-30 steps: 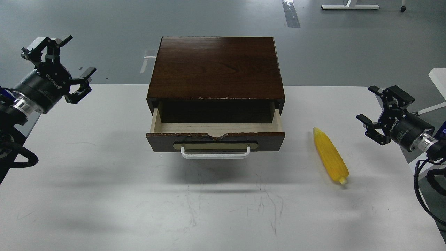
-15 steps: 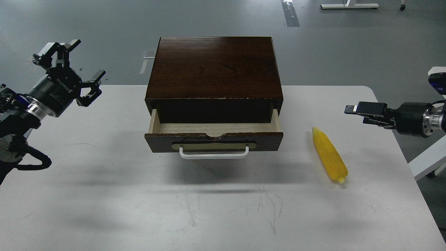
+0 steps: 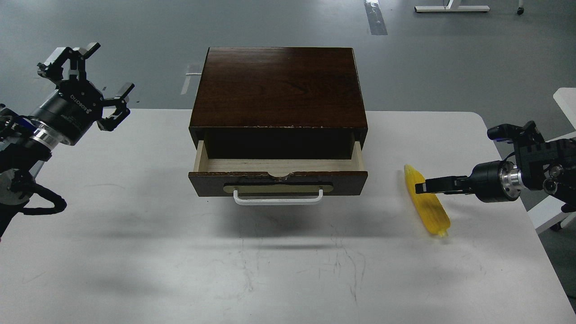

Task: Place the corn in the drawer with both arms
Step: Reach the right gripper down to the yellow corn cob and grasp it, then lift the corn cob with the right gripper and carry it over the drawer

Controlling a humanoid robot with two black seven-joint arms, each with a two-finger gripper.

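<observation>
The yellow corn lies on the white table to the right of the drawer, with its tip pointing away from me. The drawer of the dark wooden box is pulled partway out and its pale inside holds nothing. Its white bar handle faces me. My right gripper reaches steeply down from the right, and its tip lies over the upper part of the corn. I see it edge-on and cannot tell its fingers apart. My left gripper is open and empty, raised above the table's far left corner.
The white table carries the box at its middle back. Its right edge runs close to my right arm. Another white table's corner and a white frame stand at the far right, with grey floor beyond.
My right gripper has come down and moved left, from beside the table's right edge to over the corn. The left gripper shifted slightly. The corn and the drawer have not moved.
</observation>
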